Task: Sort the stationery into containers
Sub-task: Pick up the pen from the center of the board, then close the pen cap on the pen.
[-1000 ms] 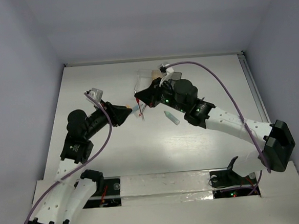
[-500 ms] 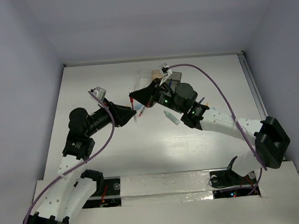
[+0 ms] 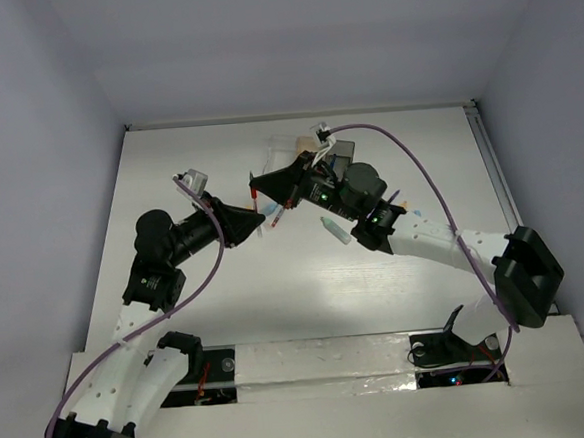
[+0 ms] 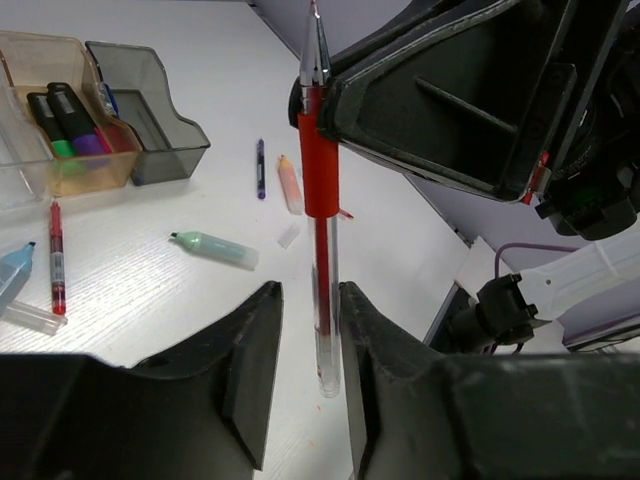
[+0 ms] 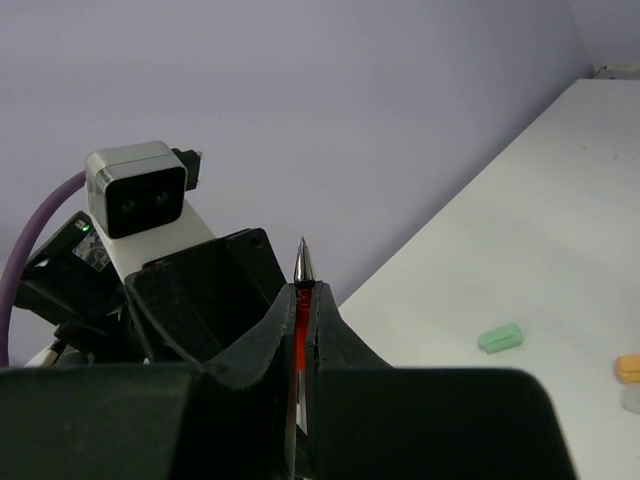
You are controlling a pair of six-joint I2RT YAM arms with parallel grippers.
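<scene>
A thin red clear-barrelled pen (image 4: 322, 170) is clamped by the right gripper (image 5: 300, 296). It is straddled below by the left gripper (image 4: 308, 300), jaws parted, apparently for handover.

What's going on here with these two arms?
The two arms meet above the table over a red pen. The right gripper is clamped on the pen's upper part. The left gripper is open, with a finger on either side of the pen's lower end, so this looks like a handover. Some markers already lie in the tan-orange box; a green marker and other pieces lie loose on the table.
</scene>
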